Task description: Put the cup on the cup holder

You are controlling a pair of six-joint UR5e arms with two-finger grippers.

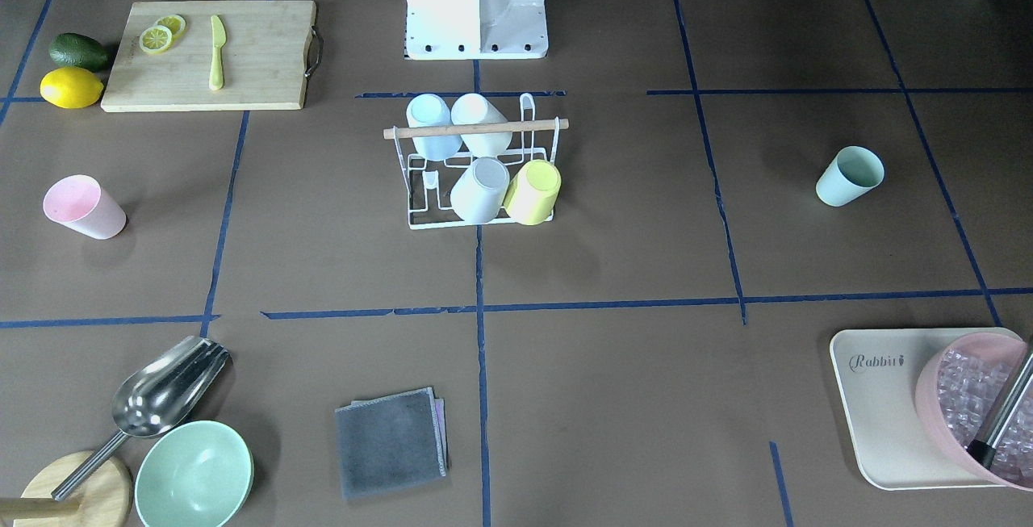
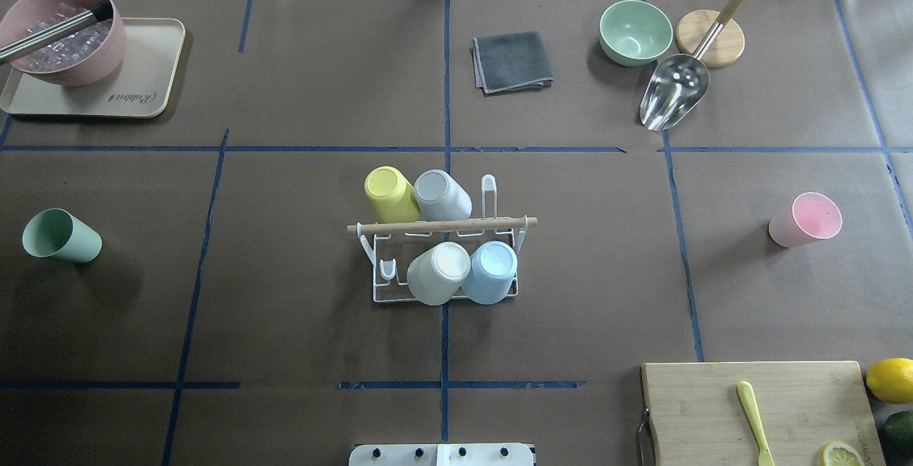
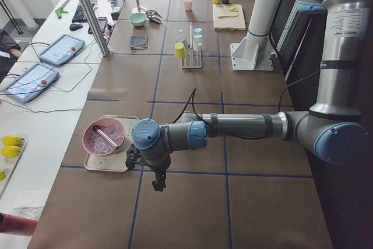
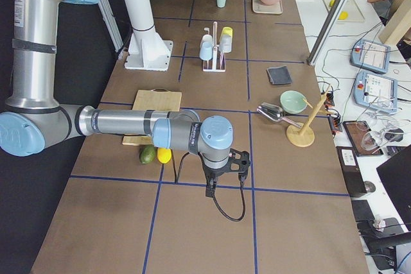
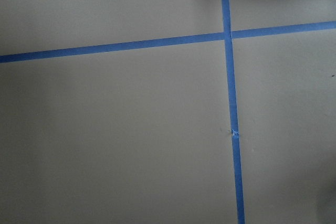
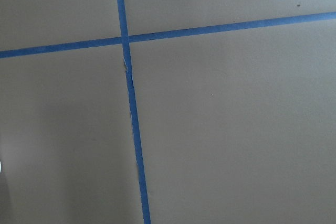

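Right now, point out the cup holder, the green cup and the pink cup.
cup holder (image 2: 442, 224), overhead view, middle of its wooden rod handle.
green cup (image 2: 71, 241), overhead view, its outer side wall.
pink cup (image 2: 787, 230), overhead view, its outer side wall.

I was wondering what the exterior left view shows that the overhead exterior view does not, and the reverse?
Only exterior left shows the left arm, stretched low over the table with the left gripper pointing down near the tray, plus two tablets on a side desk. Only the overhead shows the green cup, which does not appear in the side view. Both show the cup holder carrying four cups, the pink cup and the tray.
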